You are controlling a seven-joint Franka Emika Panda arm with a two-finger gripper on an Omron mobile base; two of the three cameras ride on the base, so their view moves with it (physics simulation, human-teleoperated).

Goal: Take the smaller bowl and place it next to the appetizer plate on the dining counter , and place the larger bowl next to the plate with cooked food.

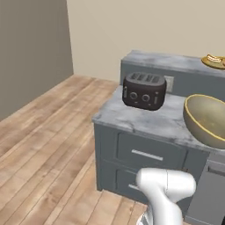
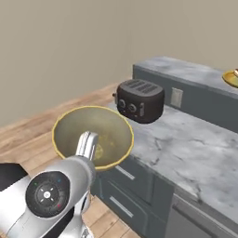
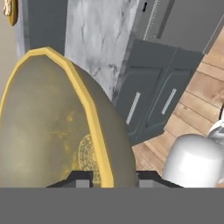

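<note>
Gripper [image 3: 109,177] clamped on the big bowl's [image 3: 52,127] rim, bowl carried above counter [image 2: 195,148]; toaster [image 2: 139,100] at one o'clock.

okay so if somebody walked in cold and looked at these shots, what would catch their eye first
Most likely the larger bowl, a wide tan-gold bowl with a yellow rim, held tilted off the counter's edge with the gripper shut on its rim. Next, the black toaster on the grey marbled counter. Beyond it, the plate with cooked food sits on the dining counter.
</note>
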